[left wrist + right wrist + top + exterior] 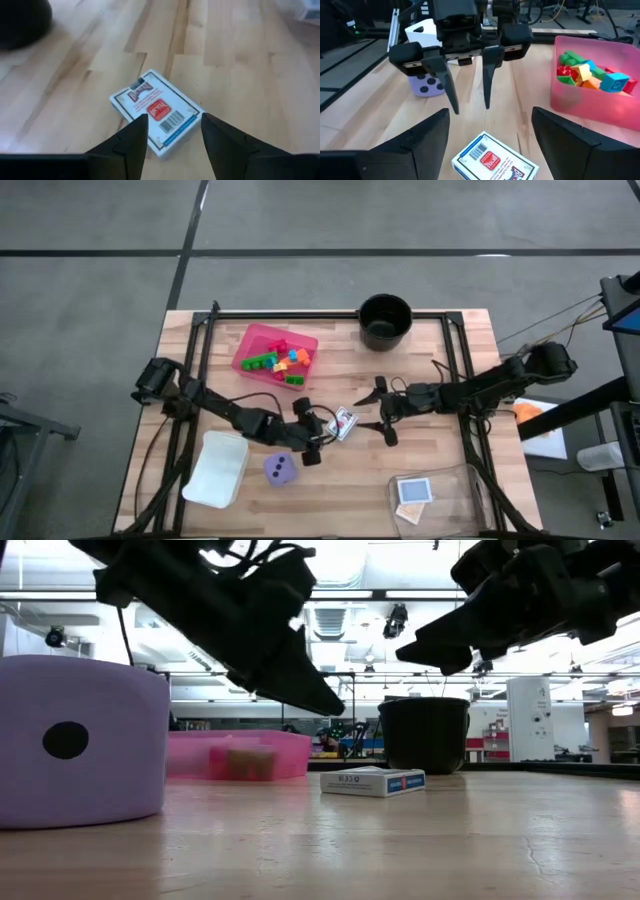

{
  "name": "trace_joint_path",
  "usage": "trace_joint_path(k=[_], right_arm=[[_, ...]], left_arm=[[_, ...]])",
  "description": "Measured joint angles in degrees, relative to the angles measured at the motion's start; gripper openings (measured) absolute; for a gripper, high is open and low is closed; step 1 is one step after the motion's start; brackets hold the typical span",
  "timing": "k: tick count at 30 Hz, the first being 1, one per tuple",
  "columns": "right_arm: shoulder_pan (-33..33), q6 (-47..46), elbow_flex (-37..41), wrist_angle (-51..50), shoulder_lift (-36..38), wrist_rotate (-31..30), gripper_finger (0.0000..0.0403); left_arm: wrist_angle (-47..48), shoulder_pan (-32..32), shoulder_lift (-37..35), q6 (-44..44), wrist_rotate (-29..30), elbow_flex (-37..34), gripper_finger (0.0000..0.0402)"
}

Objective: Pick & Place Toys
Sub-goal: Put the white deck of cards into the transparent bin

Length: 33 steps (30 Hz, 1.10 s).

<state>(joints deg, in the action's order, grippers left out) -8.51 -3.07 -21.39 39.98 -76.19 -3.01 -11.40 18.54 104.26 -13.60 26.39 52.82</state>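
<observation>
Two hands facing each other over a small white-and-red card box on the wooden counter.

The left hand and right hand both hang just above it with fingers apart, gripping nothing. The purple dark-dotted die sits nearby; coloured plastic bricks fill the pink square tray.

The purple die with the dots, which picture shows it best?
The low view: the purple die fills its left side, one dark dot facing us. The high view shows it small, beside the left gripper. The right wrist view shows it partly hidden behind that gripper's fingers. The left wrist view misses it.
</observation>
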Motion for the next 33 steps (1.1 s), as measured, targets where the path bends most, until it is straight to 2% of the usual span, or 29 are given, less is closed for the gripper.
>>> trace_joint_path(k=[6, 14, 16, 24, 33], right_arm=[[0.0, 0.0, -1.94, 0.06, -2.83, 0.0, 0.0283], [-0.04, 0.02, -2.72, -0.52, -3.32, -0.05, 0.0283], [-0.09, 0.02, -2.7, -0.34, -3.09, -0.08, 0.0283], [-0.11, 0.02, -2.73, -0.64, -3.65, -0.2, 0.0283], [-0.11, 0.0, -2.7, -0.6, -3.43, -0.2, 0.0283]], left_arm=[[1.32, 0.16, 5.18, 0.2, 0.27, 3.88, 0.0153], [10.49, 0.16, 9.62, 1.37, 1.45, 9.74, 0.0027], [11.25, 0.16, 9.62, 1.37, 1.7, 10.23, 0.0008], [11.52, 0.09, 9.7, -0.72, 3.12, 10.22, 0.0002], [10.45, -1.41, 13.04, -1.24, -0.81, 10.5, 0.0005]])
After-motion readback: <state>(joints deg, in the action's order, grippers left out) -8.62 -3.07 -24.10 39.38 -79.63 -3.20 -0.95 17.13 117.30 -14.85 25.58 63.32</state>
